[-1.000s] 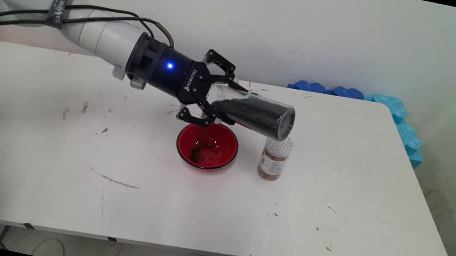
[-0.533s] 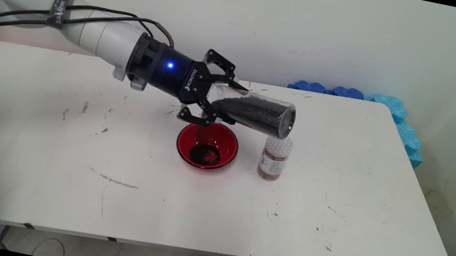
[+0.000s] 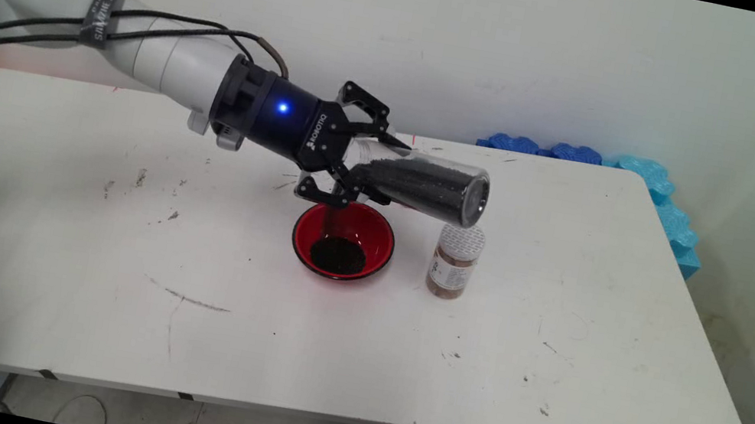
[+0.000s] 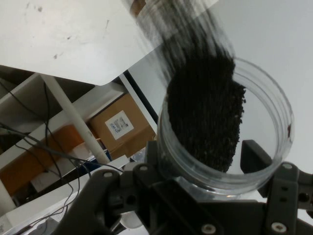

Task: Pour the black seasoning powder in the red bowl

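White table: tool grips tipped jar spilling black grains into red bowl.

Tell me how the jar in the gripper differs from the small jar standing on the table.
The held jar is larger than the small jar. The held jar lies tipped, mouth over the red bowl, gripped by the gripper; the small jar stands upright on the table. The held jar is open and carries black grains; the small jar wears a white perforated lid and holds brown contents. Both are clear cylinders.
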Controlling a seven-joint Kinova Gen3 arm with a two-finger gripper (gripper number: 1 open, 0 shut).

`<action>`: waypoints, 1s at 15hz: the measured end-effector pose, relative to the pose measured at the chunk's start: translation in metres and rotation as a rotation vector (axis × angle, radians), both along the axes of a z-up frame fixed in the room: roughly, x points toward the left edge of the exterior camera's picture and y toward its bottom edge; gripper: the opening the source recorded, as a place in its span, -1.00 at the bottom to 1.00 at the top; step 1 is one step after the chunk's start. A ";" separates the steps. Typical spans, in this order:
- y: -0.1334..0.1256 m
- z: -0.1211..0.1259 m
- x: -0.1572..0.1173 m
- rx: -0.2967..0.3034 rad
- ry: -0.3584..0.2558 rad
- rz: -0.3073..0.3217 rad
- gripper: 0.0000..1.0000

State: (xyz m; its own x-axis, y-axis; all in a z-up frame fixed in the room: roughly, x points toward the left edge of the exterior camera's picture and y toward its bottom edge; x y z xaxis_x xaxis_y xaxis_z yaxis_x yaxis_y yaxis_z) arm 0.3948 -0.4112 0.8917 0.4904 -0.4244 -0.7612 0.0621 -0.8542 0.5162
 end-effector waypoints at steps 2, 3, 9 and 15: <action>-0.001 -0.001 -0.001 0.001 0.002 0.002 -1.00; -0.001 -0.001 -0.001 0.002 0.004 0.003 -1.00; -0.003 -0.004 -0.003 0.008 0.010 0.009 -1.00; -0.005 -0.007 -0.008 0.017 0.026 0.028 -1.00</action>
